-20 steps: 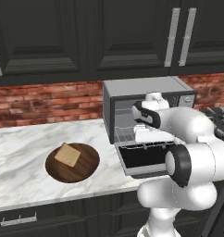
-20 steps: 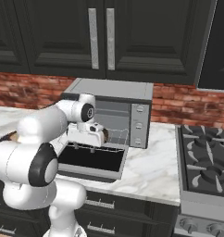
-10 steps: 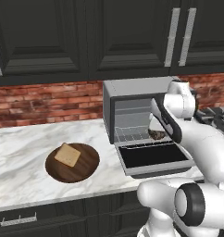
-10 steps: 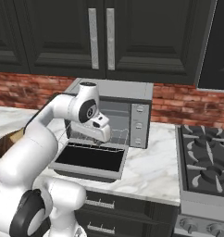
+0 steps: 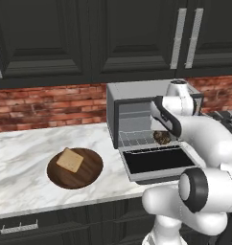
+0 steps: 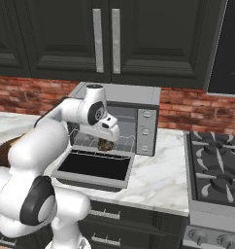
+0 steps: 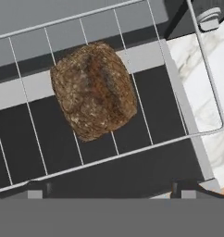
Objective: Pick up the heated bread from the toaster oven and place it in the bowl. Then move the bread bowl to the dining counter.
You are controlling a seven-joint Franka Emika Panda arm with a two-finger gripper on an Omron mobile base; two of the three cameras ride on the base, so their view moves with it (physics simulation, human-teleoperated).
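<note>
The heated bread (image 7: 94, 90), a dark brown roundish lump, lies on the wire rack (image 7: 146, 55) inside the toaster oven (image 5: 137, 93). The oven's glass door (image 5: 156, 161) hangs open and flat. My gripper (image 7: 114, 190) hovers just above the bread (image 6: 106, 144), open, its dark fingertips (image 7: 37, 190) wide apart with nothing between them. The dark wooden bowl (image 5: 89, 174) rests on the marble worktop left of the oven and holds a flat tan slice (image 5: 70, 160). The dining counter is out of view.
A gas stove (image 6: 214, 175) stands right of the oven. Dark cabinets hang above, and a brick wall (image 5: 41, 105) runs behind the worktop (image 5: 17, 162). My own arm (image 6: 46, 141) crosses in front of the oven's left side.
The arm has risen a little from rack level in the oven and kept its hand over the rack, above the bread. The jaws stayed open.
</note>
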